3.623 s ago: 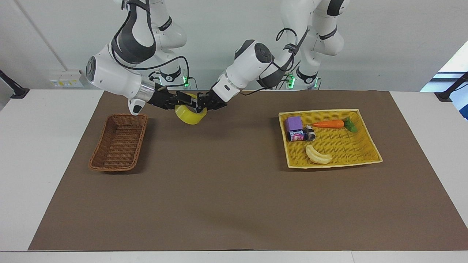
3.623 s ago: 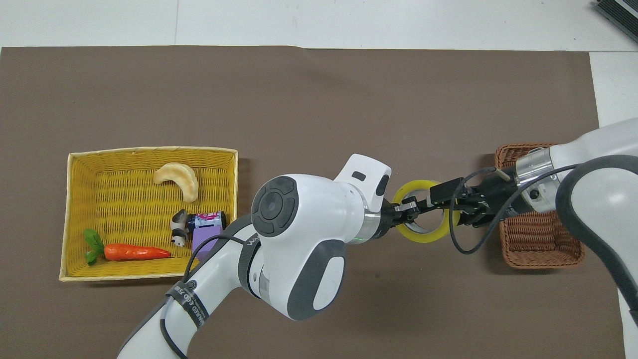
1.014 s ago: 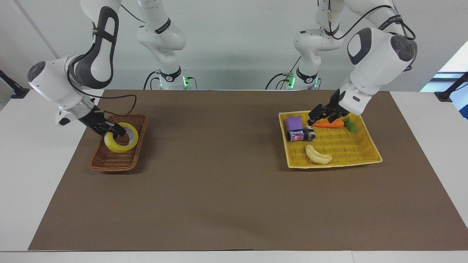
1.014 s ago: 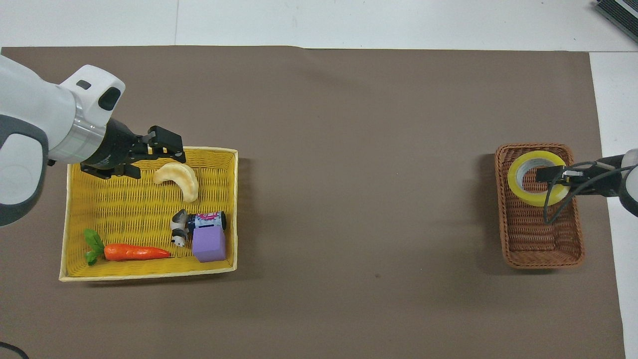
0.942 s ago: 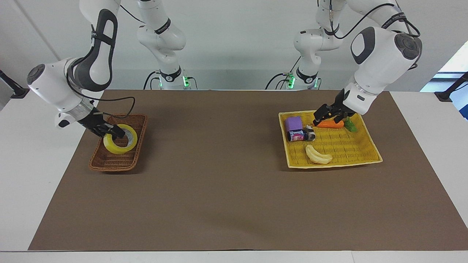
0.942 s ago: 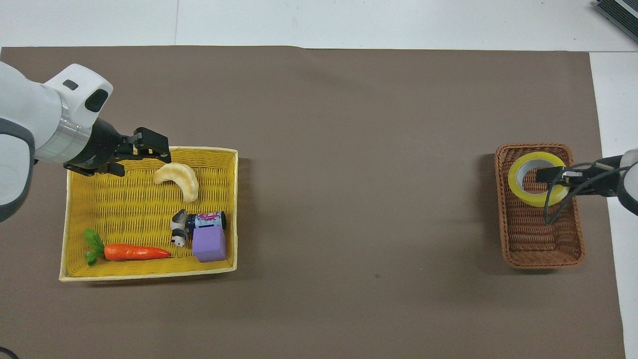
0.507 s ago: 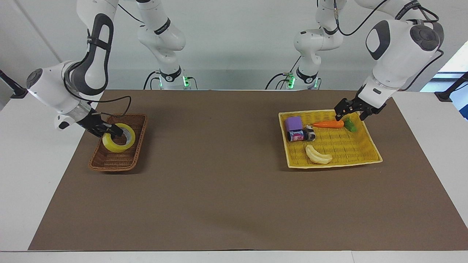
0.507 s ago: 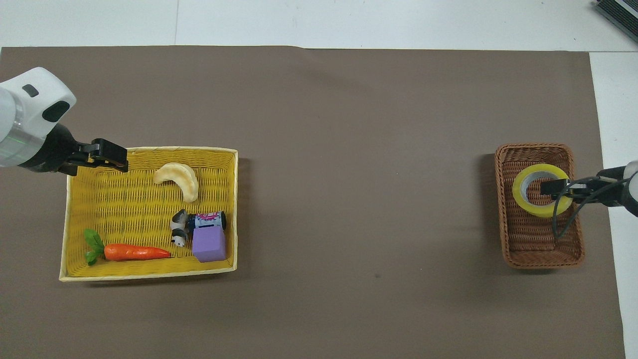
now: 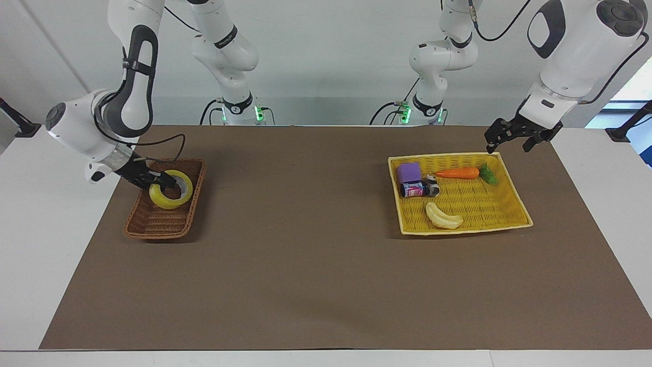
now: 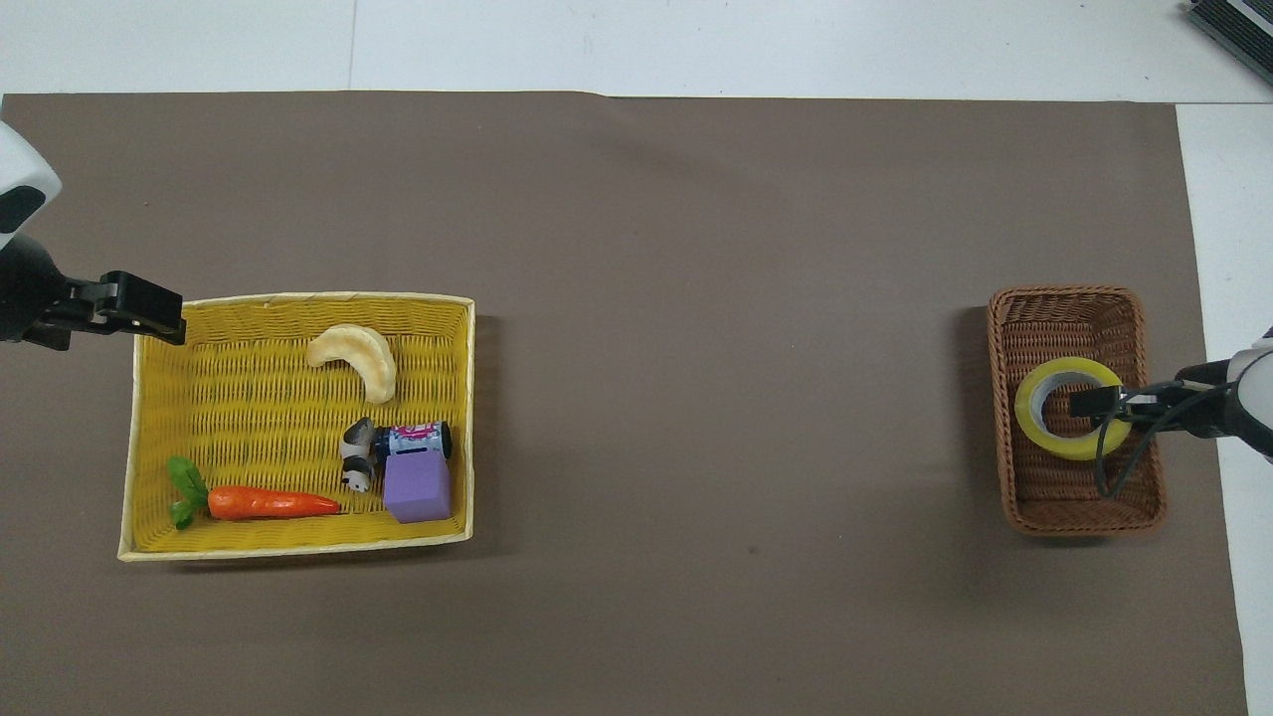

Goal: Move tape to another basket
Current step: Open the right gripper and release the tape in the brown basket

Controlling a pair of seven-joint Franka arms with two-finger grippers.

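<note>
Right claw (image 9: 164, 180) pinched on tape (image 9: 171, 190) wall, lowered inside brown basket (image 9: 165, 216) for release there. Left claw (image 9: 509, 136) open, empty, raised above yellow tray (image 9: 514, 216) corner, moving away.

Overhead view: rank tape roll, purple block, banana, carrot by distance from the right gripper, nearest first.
From the right gripper:
1. Translucent yellow tape roll, at the gripper, in the brown wicker basket.
2. Purple block, in the yellow woven tray, at its side nearest the basket.
3. Pale yellow banana, mid-tray.
4. Orange carrot, toward the tray's left-arm end.
</note>
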